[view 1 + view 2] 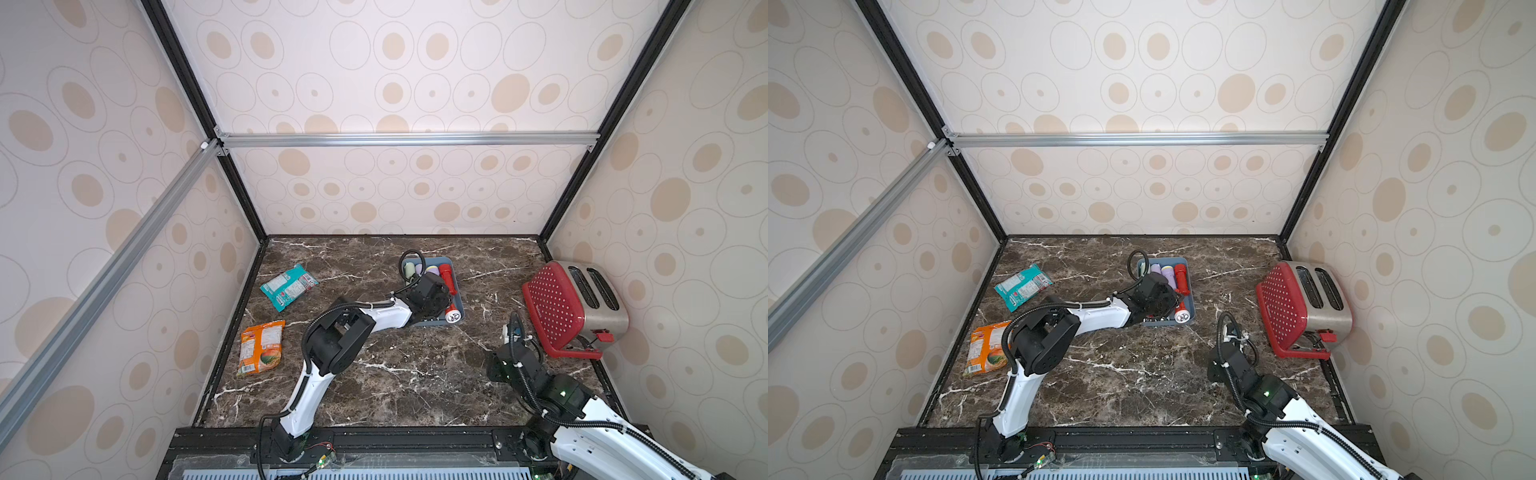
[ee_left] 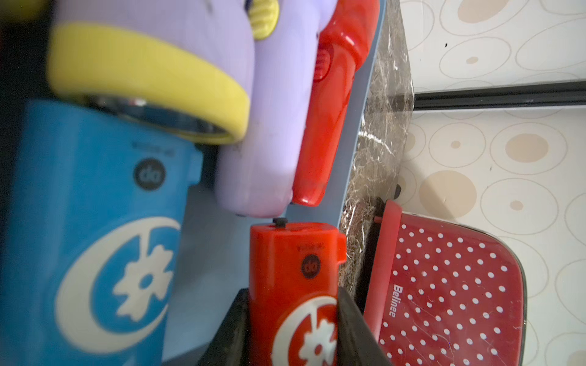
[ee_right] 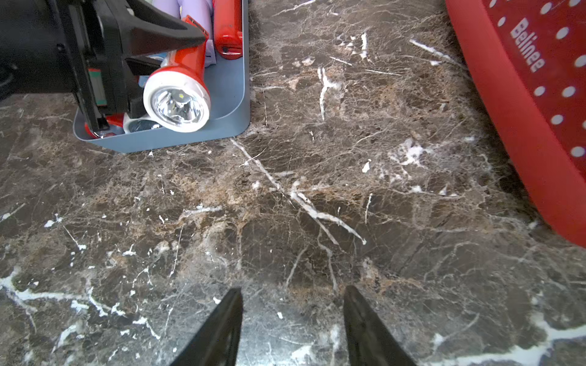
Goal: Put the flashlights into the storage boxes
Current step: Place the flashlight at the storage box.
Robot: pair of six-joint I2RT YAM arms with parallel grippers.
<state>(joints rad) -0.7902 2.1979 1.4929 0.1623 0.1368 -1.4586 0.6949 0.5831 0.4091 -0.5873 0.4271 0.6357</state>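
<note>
My left gripper (image 2: 293,291) is shut on a red flashlight (image 2: 291,253) with a white logo, holding it low over the near right corner of the blue-grey storage box (image 1: 458,291). In the right wrist view its silver lens (image 3: 177,103) faces outward over the box wall (image 3: 236,95). Inside the box lie a blue flashlight (image 2: 95,206), a lilac flashlight (image 2: 253,126) and another red flashlight (image 2: 329,111). A pale green one (image 1: 409,271) lies at the far left end. My right gripper (image 3: 293,290) stands open over bare marble, well short of the box.
A red dotted toaster (image 1: 573,307) stands tilted at the right wall. A teal snack packet (image 1: 289,286) and an orange packet (image 1: 261,347) lie on the left of the marble table (image 1: 395,374).
</note>
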